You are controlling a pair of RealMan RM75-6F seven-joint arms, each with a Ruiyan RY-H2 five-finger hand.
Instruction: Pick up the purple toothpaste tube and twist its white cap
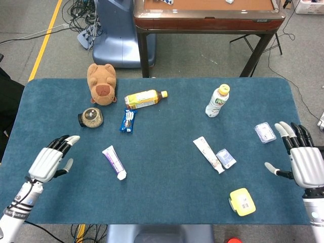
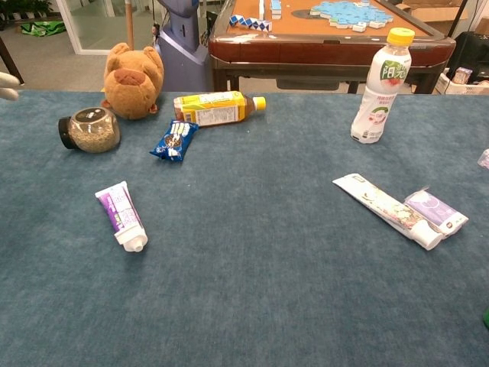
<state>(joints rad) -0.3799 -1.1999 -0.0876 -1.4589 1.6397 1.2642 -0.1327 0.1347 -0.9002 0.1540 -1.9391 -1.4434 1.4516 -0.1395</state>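
Note:
The purple toothpaste tube [image 1: 113, 161] [image 2: 121, 214] lies flat on the blue table, left of centre, its white cap [image 1: 121, 176] [image 2: 134, 244] pointing toward the front edge. My left hand [image 1: 49, 159] hovers open to the tube's left, fingers stretched toward it, holding nothing. In the chest view only a white fingertip [image 2: 8, 86] of the left hand shows at the left edge. My right hand [image 1: 304, 161] is open at the table's right edge, far from the tube, empty.
A teddy bear [image 1: 102, 83], a jar [image 1: 91, 117], a blue snack packet [image 1: 127, 120] and a yellow bottle [image 1: 144, 98] lie behind the tube. A white bottle [image 1: 217, 100] stands back right. A second, white toothpaste tube [image 1: 208, 154], small packets [image 1: 226, 158] and a yellow box [image 1: 242, 201] lie right.

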